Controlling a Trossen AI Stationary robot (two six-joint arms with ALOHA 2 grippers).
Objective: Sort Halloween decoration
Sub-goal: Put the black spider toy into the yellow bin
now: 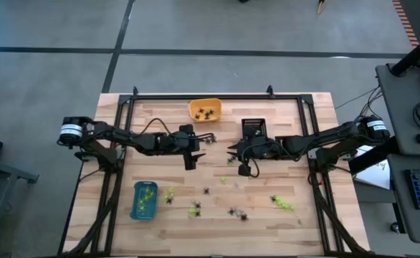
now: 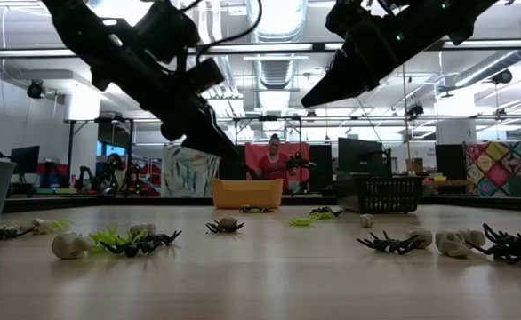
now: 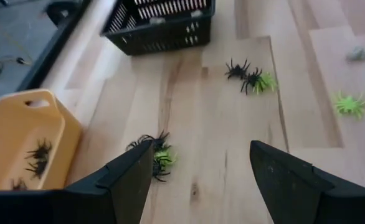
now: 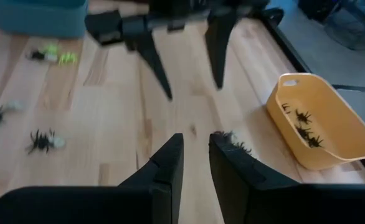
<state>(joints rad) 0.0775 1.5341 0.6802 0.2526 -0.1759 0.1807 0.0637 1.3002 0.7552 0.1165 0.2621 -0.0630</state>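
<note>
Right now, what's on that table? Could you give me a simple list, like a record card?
Table: wooden top
Orange tray: black spiders inside
Blue tray: green trinkets inside
Black basket: contents cannot be seen
Loose trinkets: black spiders, green and whitish pieces scattered on the table
Left gripper: open, above the table
Right gripper: fingers nearly together, holding nothing visible

Bright even overhead light, ceiling lamps [image 2: 274, 22] glaring in the low view, soft faint shadows on the table [image 1: 217, 208], right wrist view motion-blurred, background room soft.

Black spiders [image 1: 206, 112] lie in the orange tray [image 1: 205, 110].
</note>
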